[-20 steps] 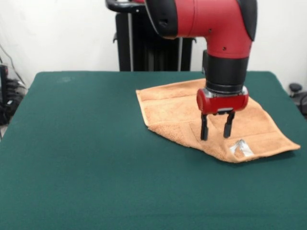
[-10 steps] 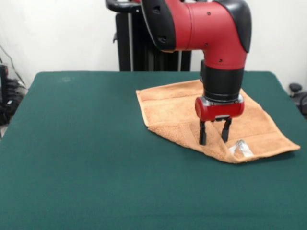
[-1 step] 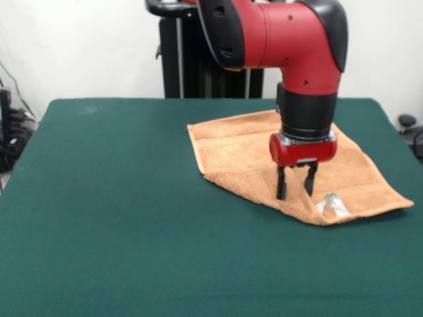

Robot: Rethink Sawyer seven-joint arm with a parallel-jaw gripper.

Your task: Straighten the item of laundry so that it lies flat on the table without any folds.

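On the far right of the table:
Table (image 3: 119, 218): dark green felt cover; white wall behind.
Arm (image 3: 291, 33): red and black, hanging straight down, apparently to reach a fold.
Towel (image 3: 231, 148): light orange, not yet flat; its near edge looks doubled over.
Gripper (image 3: 295, 191): fingers fully open, tips at the cloth, nothing visibly pinched.
Label (image 3: 332, 205): white, at the near edge beside the gripper.

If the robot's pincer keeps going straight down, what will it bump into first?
Most likely the orange towel. The pincer points straight down with its fingers fully open just above the cloth, near the folded front edge. Only one view, so exact height is unclear.
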